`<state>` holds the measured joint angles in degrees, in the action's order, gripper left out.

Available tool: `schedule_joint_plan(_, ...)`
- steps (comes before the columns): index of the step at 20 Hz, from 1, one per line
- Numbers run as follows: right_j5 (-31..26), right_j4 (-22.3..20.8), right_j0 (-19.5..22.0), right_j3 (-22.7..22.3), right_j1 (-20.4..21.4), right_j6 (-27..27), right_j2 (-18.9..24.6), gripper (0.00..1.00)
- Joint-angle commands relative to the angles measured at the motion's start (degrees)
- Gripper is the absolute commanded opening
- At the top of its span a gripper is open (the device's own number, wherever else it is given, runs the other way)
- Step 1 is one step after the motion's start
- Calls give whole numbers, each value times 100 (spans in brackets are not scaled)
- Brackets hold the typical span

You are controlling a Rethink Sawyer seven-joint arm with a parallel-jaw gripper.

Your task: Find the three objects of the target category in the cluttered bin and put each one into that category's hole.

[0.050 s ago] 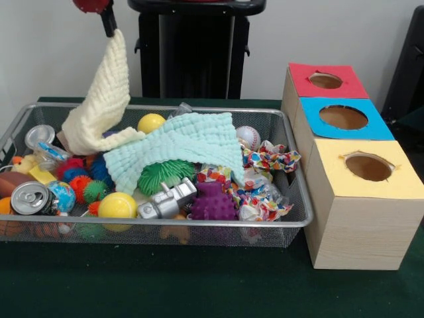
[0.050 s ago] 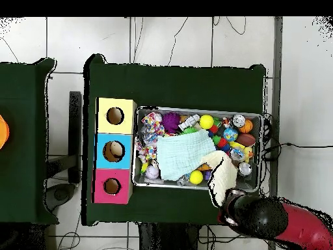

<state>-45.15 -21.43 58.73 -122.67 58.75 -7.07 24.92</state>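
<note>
Gripper (image 1: 109, 28) at 11 o'clock above wire bin (image 1: 299, 199), jaws clamped on corner of cream cloth (image 1: 99, 109), lifted, lower end draped on clutter. Mint cloth (image 1: 182, 149) lies mid-bin. Three-hole box (image 1: 361, 218) at 3 o'clock.

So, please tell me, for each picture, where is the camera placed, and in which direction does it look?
Front view: sits low across the table, facing the wire bin and hole boxes; only the gripper shows, lifting the cream cloth.
Overhead view: sits above, looking straight down; the red and black arm enters at the bottom.
Both show bin, boxes, cream cloth and mint cloth.
</note>
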Motion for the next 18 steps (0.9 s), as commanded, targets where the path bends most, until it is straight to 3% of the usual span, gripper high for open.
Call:
schedule_joint_plan(1,491,296,-80,-685,261,-1698,-421,0)
schedule_joint_plan(8,921,447,-297,-1079,386,-1842,-665,0)
schedule_joint_plan(13,924,437,-279,-908,297,-1668,-770,0)
schedule_joint_plan(18,1264,326,-289,-776,-47,-1738,-910,0)
